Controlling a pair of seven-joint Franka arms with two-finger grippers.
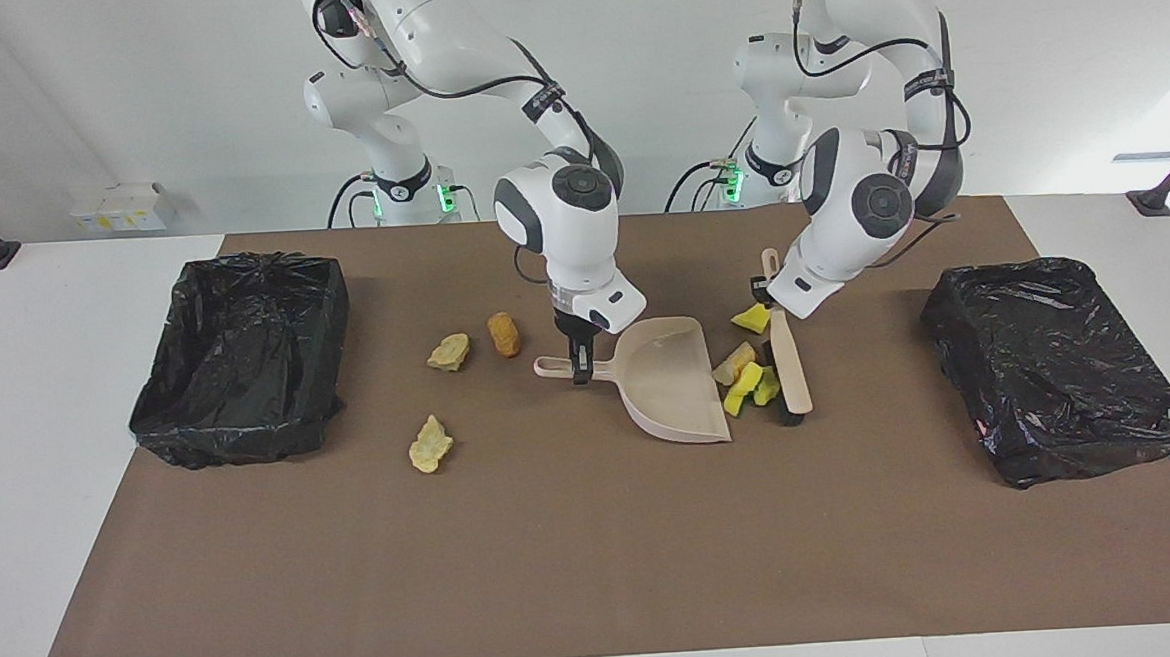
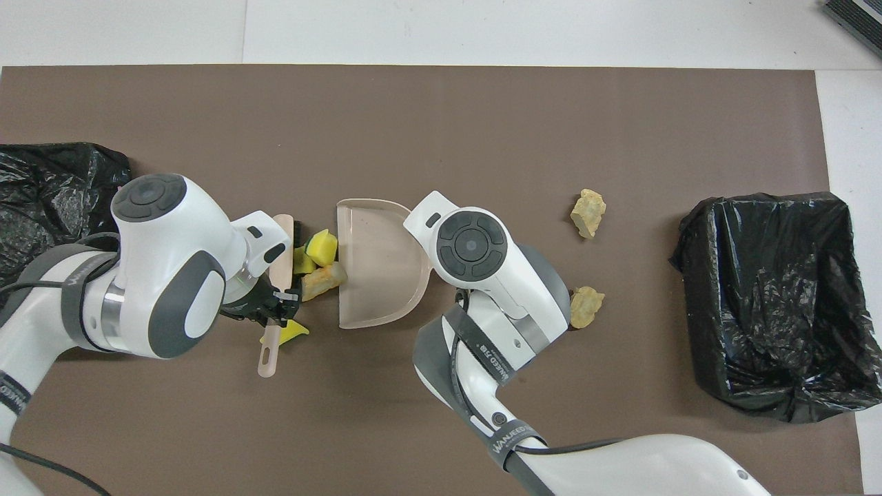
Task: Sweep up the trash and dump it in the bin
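Right hand [image 1: 579, 369] is closed on the handle of the pan [image 1: 673, 384], fingers pointing down, and the pan sits tilted, lip down and handle up, on the brown mat [image 1: 577, 559] near the middle of the table [image 1: 58, 396]. Take the dial as seen from above, with 12 o'clock pointing away from the robots. The pan's [image 2: 375, 265] open lip faces 9 o'clock and its handle runs out toward 3 o'clock, hidden in that view under the right arm.

Left hand [image 1: 765, 289] is shut on the handle of the brush [image 1: 790, 358], near the handle's 6 o'clock end. The brush [image 2: 274, 262] lies just off the pan's lip at 9 o'clock, with its length running from 12 to 6 o'clock and its dark bristles on the side facing the pan.

Three of the trash lumps [image 1: 745, 375], two yellow and one tan, are bunched between the bristles and the lip. The tan one [image 2: 324, 280] is right at the lip. A fourth yellow lump [image 2: 293, 332] lies at 7 o'clock from the pan, partly under the brush handle.

The other three are well apart from the pan. One tan lump [image 2: 588, 212] lies at about 2 o'clock, another [image 2: 587, 306] at about 4 o'clock, and the orange-brown one [image 1: 503, 334] lies between that one and the pan handle.

A black-lined bin [image 2: 778, 296] stands at the 3 o'clock end of the mat, and a second bin [image 2: 55, 179] at the 9 o'clock end.
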